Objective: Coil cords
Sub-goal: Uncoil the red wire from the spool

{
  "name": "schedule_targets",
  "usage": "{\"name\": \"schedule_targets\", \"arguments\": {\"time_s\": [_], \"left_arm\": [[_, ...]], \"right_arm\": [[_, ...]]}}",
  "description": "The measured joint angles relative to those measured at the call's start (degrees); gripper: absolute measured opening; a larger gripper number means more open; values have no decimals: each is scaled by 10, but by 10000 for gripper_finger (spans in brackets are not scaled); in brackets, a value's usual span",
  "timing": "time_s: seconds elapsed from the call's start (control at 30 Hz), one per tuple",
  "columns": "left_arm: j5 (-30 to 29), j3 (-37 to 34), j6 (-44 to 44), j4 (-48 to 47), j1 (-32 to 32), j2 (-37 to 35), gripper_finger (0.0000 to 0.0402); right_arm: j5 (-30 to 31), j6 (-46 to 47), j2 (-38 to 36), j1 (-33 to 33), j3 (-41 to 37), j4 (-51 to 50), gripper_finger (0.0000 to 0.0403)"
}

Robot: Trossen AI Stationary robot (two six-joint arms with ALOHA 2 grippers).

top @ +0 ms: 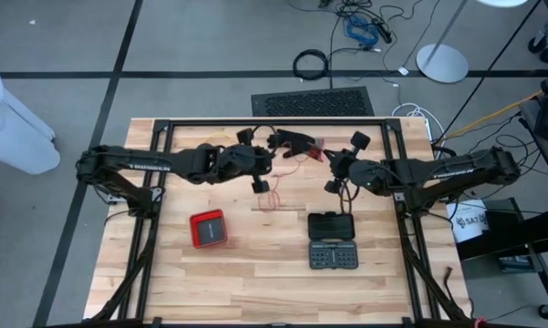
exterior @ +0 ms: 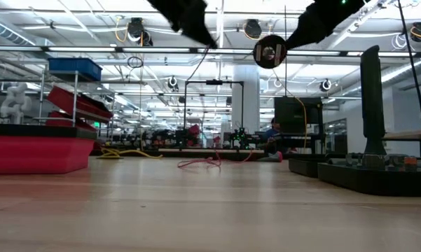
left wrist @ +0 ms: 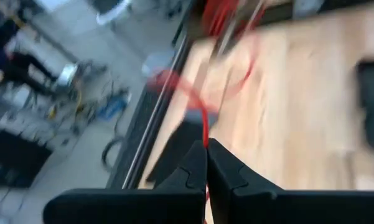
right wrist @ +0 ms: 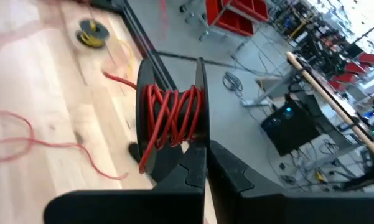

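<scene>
A thin red cord is partly wound on a small black spool [right wrist: 173,115]. The spool is up in the air over the table's far middle and shows end-on as a round disc [exterior: 270,51]. My right gripper [right wrist: 205,155] is shut at the spool. The rest of the cord trails off; loose loops [top: 274,196] lie on the wood and show again in the low view [exterior: 204,162]. My left gripper [left wrist: 206,144], raised just left of the spool, is shut on a stretch of the cord. My left gripper pinches a single strand of the red cord [left wrist: 205,132] between its two fingertips. The strand runs on from the tips toward blurred red loops farther off. My right gripper is shut at the spool's near rim [right wrist: 194,144]; the fingers hide the exact spot. The spool is lifted clear of the table, and a red strand trails from it down to the wood.
A red box [top: 208,228] lies on the near left of the table and an open black bit case [top: 333,239] on the near right. A black frame [top: 274,123] runs along the table's edges. A small yellow-wound reel [right wrist: 90,34] lies on the wood.
</scene>
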Motion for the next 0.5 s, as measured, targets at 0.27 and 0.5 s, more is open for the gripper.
{"name": "schedule_targets", "arguments": {"time_s": [0.27, 0.5], "left_arm": [[-15, -10, -22, -28, 46, 19, 10], [67, -11, -19, -13, 44, 20, 87]], "right_arm": [[-2, 62, -48, 48, 0, -76, 0], [3, 108, -64, 55, 0, -134, 0]]}}
